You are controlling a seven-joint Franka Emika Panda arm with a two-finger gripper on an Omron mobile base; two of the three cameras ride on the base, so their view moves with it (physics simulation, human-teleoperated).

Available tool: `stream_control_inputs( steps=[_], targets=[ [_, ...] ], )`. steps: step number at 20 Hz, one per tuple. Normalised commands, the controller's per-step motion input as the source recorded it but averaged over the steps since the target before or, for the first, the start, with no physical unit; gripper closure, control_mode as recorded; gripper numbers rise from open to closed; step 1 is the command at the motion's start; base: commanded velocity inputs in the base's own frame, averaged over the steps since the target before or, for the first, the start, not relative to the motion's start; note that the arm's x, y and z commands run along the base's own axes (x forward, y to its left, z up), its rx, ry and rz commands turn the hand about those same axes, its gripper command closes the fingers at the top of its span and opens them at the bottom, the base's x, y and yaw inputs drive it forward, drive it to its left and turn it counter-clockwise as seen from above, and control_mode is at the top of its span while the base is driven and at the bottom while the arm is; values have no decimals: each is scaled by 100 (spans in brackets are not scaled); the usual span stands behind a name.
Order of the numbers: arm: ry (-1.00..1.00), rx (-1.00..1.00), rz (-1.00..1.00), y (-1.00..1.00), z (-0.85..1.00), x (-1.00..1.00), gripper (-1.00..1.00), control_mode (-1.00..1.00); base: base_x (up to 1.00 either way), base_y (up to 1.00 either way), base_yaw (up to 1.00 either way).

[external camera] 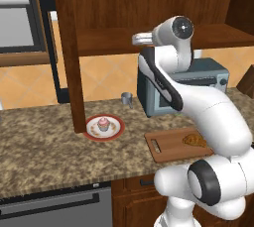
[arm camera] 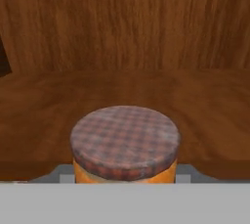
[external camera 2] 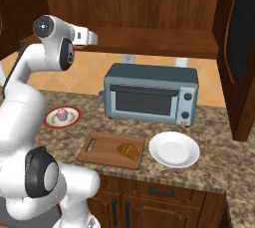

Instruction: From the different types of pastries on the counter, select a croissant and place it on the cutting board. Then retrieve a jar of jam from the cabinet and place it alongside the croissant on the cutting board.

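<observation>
Orange glass and a checked brownish lid sit very close in the hand view: the jar [arm camera: 124,145] is held upright at the shelf of the cabinet [arm camera: 122,37], with the wooden back wall behind it. Grey parts of the gripper [arm camera: 124,178] appear at both sides of the jar, low against its body. The jaws look closed in on the jar, so the claw has hold of it, opened only as wide as the jar itself. The jar's bottom edge is hidden, so I cannot tell if it touches the shelf.

From the left base view, the arm [external camera: 198,107] rises from the lower right and bends back up toward the cabinet shelf, above the toaster oven [external camera: 188,89]. The hand is at the shelf level, and the fingers are visible there.

On the counter [external camera: 39,146] the board [external camera 2: 107,152] lies in front of the toaster oven, its slot handle toward the left end. The croissant [external camera 2: 129,151] rests on the board, near its right end. A white plate [external camera 2: 174,150] lies just beside the board on the right. The cupcake [external camera: 103,123] stands on a red-rimmed plate [external camera: 89,129], well apart to the left, near the cabinet's side panel. A small grey cup [external camera: 127,98] stands by the wall, left of the oven.
</observation>
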Motion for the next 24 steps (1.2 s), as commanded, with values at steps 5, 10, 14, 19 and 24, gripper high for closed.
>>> stream_control_inputs(
  steps=[5, 10, 14, 19, 24],
  targets=[
    [0, 0, 0, 1, -2, -90, 100, -100, 0, 0, 0],
    [-1, 0, 0, 2, -14, -100, 100, -100, 0, 0, 0],
    [-3, 0, 0, 9, -17, -100, 100, -100, 0, 0, 0],
    [-2, 2, 0, 4, -16, -99, 100, -100, 0, 0, 0],
    [-1, 5, 0, 0, -39, -74, 100, -100, 0, 0, 0]
  ],
)
